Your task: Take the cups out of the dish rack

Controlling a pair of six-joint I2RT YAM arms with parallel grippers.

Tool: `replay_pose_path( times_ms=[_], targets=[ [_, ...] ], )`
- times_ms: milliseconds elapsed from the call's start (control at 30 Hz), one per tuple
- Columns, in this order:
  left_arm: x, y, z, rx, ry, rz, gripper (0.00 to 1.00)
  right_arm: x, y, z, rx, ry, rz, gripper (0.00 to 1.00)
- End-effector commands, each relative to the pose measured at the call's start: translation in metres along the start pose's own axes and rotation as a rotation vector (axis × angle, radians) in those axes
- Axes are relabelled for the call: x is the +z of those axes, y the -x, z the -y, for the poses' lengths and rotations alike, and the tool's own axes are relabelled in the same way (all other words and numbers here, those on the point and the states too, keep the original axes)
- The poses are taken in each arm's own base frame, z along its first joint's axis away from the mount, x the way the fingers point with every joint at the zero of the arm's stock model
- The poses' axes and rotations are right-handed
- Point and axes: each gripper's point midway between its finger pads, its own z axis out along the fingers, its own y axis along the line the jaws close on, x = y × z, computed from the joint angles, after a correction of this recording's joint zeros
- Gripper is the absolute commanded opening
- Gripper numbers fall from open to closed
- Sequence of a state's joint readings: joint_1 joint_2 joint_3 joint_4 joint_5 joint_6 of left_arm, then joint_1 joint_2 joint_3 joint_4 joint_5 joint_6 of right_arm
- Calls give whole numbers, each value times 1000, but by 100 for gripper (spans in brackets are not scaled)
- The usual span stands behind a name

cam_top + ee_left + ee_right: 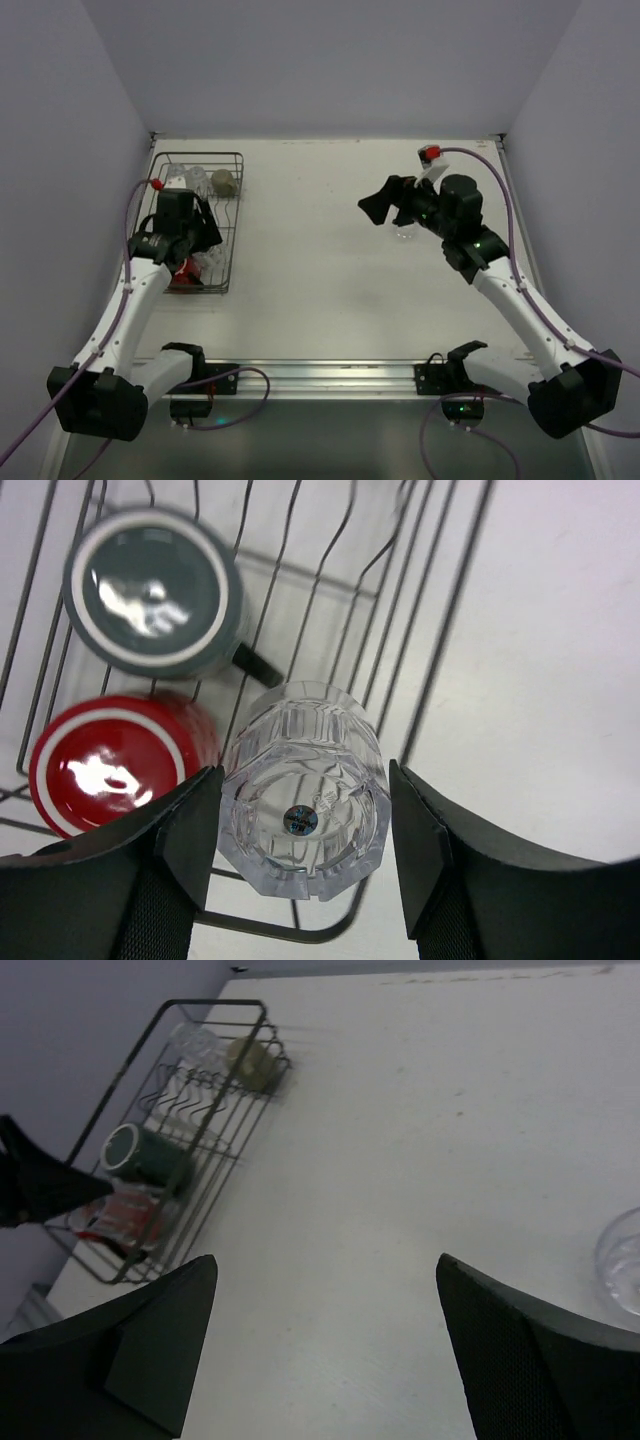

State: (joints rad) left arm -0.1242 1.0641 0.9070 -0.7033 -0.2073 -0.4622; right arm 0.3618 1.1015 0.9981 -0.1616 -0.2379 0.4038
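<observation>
The dark wire dish rack (238,215) stands at the back left. My left gripper (198,252) is over its near end, with its fingers against both sides of an upside-down clear tumbler (305,800). Beside it in the rack lie the red mug (105,760) and the dark green mug (150,590). A greyish-tan cup (224,182) and a clear tumbler (195,178) sit at the rack's far end. My right gripper (385,202) is open and empty above the table's middle right. Another clear tumbler (405,234) stands on the table under it and shows at the right wrist view's edge (625,1265).
The right wrist view shows the rack (215,1185) far off at the upper left, with bare table (400,1160) between it and my right gripper (322,1265). Grey walls close in the table at the back and on both sides.
</observation>
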Motion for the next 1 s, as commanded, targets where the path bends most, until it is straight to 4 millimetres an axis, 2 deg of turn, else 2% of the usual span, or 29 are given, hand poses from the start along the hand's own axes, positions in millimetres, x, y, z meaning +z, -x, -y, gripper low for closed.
replay_pose_path(
  times_ms=[0, 133, 200, 233, 267, 300, 333, 367, 400, 433, 467, 500, 533, 567, 733, 767, 967],
  targets=[
    [-63, 76, 34, -59, -184, 226, 27, -13, 6, -78, 83, 308, 62, 93],
    [-109, 107, 41, -61, -247, 326, 25, -23, -6, -125, 159, 541, 62, 92],
    [-132, 114, 52, -70, -336, 363, 24, -27, -14, -144, 216, 642, 29, 91],
    [-142, 119, 61, -78, -397, 394, 24, -31, -12, -152, 218, 694, 57, 91],
    [-160, 113, 81, -82, -545, 383, 24, -30, -14, -156, 226, 713, 52, 91],
    [-159, 104, 91, -86, -612, 360, 24, -30, -19, -163, 233, 740, 34, 91],
    [-169, 108, 104, -87, -706, 389, 24, -31, -17, -169, 227, 765, 43, 91],
    [-174, 90, 118, -105, -820, 321, 23, -32, -21, -176, 228, 786, 33, 91],
    [-177, 86, 126, -111, -881, 308, 23, -32, -22, -180, 225, 800, 32, 91],
    [-189, 92, 134, -107, -962, 345, 23, -29, -24, -182, 223, 808, 32, 91],
    [-198, 84, 143, -122, -1042, 299, 23, -28, -25, -184, 224, 813, 31, 91],
    [-193, 77, 146, -133, -1073, 273, 23, -27, -25, -185, 226, 817, 39, 91],
    [-202, 81, 151, -125, -1129, 303, 23, -23, -27, -183, 230, 811, 36, 91],
    [-202, 71, 155, -141, -1177, 250, 23, -21, -27, -182, 231, 810, 39, 91],
    [-218, 64, 164, -142, -1337, 246, 23, -19, -27, -191, 210, 865, 20, 89],
    [-215, 58, 165, -156, -1351, 210, 22, -17, -30, -192, 221, 874, 2, 88],
    [-219, 51, 167, -167, -1415, 213, 22, -19, -31, -199, 263, 939, -18, 84]
  ],
)
